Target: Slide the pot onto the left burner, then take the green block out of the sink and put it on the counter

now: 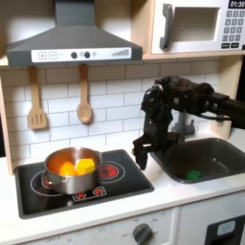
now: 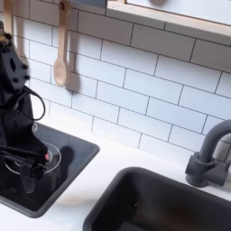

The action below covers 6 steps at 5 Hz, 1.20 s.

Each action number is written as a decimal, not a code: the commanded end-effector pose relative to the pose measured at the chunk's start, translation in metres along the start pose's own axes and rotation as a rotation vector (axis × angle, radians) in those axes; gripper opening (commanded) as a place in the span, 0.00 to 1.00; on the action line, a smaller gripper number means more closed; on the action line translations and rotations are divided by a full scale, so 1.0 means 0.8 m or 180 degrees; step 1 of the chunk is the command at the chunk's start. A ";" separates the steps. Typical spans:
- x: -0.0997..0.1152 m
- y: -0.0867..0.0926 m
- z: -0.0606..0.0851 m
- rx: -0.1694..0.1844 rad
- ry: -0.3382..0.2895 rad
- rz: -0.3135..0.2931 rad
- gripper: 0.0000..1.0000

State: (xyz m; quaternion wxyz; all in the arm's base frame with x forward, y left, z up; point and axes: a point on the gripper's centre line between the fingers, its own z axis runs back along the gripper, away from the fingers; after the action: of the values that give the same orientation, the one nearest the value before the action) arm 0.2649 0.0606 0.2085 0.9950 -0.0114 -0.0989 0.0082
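Steel pot (image 1: 72, 169) sits on the cooktop's left burner, lower left.
Gripper (image 1: 142, 153) hangs released mid-frame; green block (image 1: 194, 175) lies in the sink (image 1: 222, 150).

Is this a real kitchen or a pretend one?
It looks like a pretend play kitchen. There is a flat black cooktop with red ring burners, a small grey sink with a dark faucet, and wooden spoons hanging on a tiled wall.

From my station: in the second exterior view, the dark grey rounded sink basin (image 2: 162, 203) is cut at the 6 o'clock edge, and the black robot arm (image 2: 13, 99) at 9 o'clock; fingertip detail is too blurred to tell.
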 end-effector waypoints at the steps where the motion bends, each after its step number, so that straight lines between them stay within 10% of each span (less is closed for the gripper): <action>1: 0.000 0.000 0.000 0.0001 -0.0005 0.0000 1.00; 6: 0.000 0.000 0.000 0.0001 -0.0005 0.0000 1.00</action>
State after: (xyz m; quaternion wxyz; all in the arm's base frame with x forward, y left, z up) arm 0.2660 0.0609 0.2085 0.9950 -0.0109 -0.0990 0.0036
